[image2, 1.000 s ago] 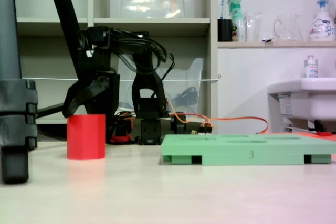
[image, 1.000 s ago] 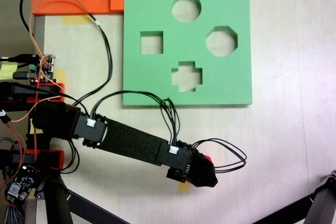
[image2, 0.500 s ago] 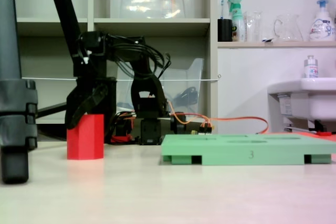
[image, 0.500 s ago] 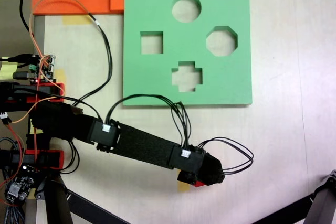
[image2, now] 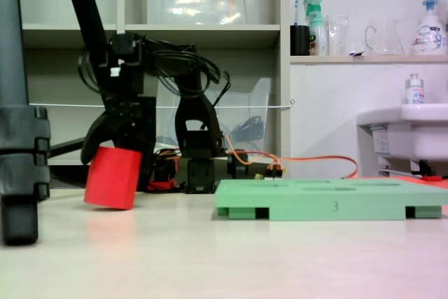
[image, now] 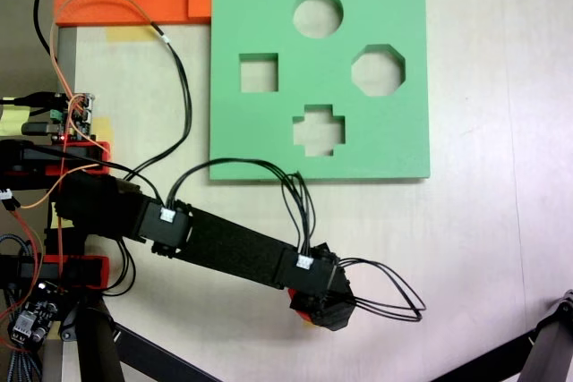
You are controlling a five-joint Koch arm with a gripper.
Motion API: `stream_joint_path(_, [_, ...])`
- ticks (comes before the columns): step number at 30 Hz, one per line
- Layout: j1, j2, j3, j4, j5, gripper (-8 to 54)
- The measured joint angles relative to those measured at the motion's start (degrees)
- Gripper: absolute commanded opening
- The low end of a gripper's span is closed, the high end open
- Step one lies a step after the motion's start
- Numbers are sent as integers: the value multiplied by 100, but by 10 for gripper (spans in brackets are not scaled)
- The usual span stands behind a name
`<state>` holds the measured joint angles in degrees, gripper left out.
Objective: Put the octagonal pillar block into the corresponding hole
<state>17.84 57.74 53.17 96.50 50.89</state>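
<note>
Red foam octagonal pillar block (image2: 112, 177) hangs tilted in the gripper (image2: 105, 150), clear of the table.

Black jaws clamp the block's upper part, so it tips as it comes up, well to the left of the green board (image2: 329, 198) in a side-on fixed view. From above, beyond the arm, the corresponding hole (image: 378, 71) sits open at the green board's right side, awaiting the block.

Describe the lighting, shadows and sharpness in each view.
In a fixed view from above, light is even and soft; the green board throws a thin shadow along its lower edge, and the picture is slightly soft. In a fixed view at table level, the tilted red block is fairly sharp, the near tabletop blurs, and the shelf bottles look washed out.
</note>
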Motion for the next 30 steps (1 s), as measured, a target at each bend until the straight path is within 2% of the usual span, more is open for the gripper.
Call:
stream_joint_path(5, [-211,448,9,141,1160,232])
stream_joint_path(10, [-290,571,9,308,1679,232])
stream_joint_path(12, [-404,703,105,325,2004,189])
stream_joint_path(16, [-976,861,114,325,3050,167])
stream_joint_path(23, [-2312,1371,114,9,4562,168])
stream_joint_path(30, [-3428,1389,123,-1134,5801,170])
